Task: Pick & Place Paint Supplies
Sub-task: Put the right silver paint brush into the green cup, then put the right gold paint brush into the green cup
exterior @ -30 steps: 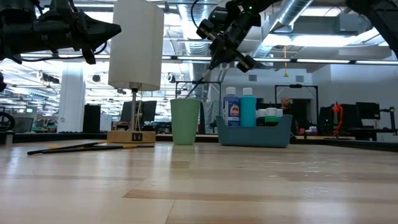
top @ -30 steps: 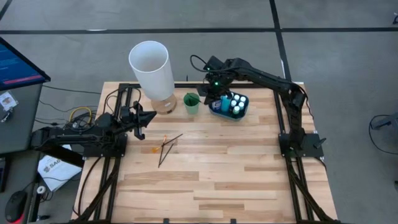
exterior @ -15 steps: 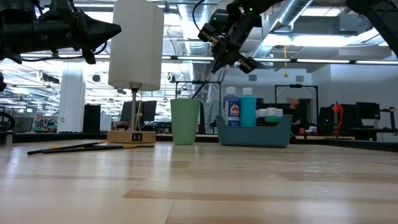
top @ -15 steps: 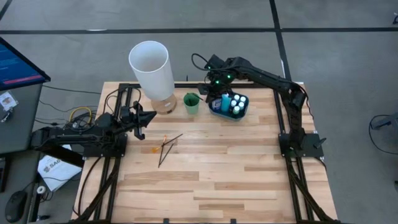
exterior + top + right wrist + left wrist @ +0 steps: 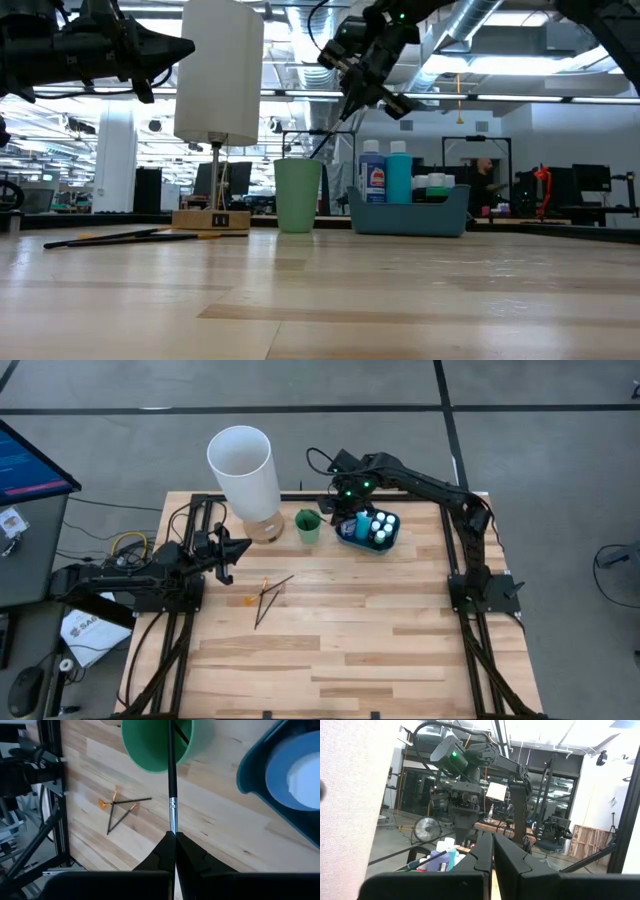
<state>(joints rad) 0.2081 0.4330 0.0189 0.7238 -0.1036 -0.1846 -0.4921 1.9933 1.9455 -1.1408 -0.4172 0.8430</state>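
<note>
My right gripper [image 5: 341, 507] hangs over the gap between the small green cup [image 5: 307, 526] and the blue tray [image 5: 366, 540], shut on a thin dark brush [image 5: 170, 780]. A second brush [image 5: 183, 735] leans inside the cup. Several white-capped bottles [image 5: 381, 525] stand in the tray. More brushes [image 5: 268, 596] lie crossed on the table's left half. My left gripper [image 5: 236, 550] waits shut above the table's left side, beside the brushes. My right gripper pinches the brush between its two fingers just past the metal ferrule [image 5: 172, 814], coming from above at a slant. The brush runs on from the fingers in line with them. It is lifted clear and slopes down, its far end [image 5: 314, 150] at the cup's mouth.
A tall white lamp [image 5: 241, 464] on a wooden base stands at the far edge, left of the cup. The tray stands right of the cup. The near half of the table [image 5: 360, 650] is bare wood. A person moves in the room behind.
My right gripper has tipped a little above the green cup, still shut on the brush. The brush now slopes more steeply, and its lower end stays at the cup's mouth.
</note>
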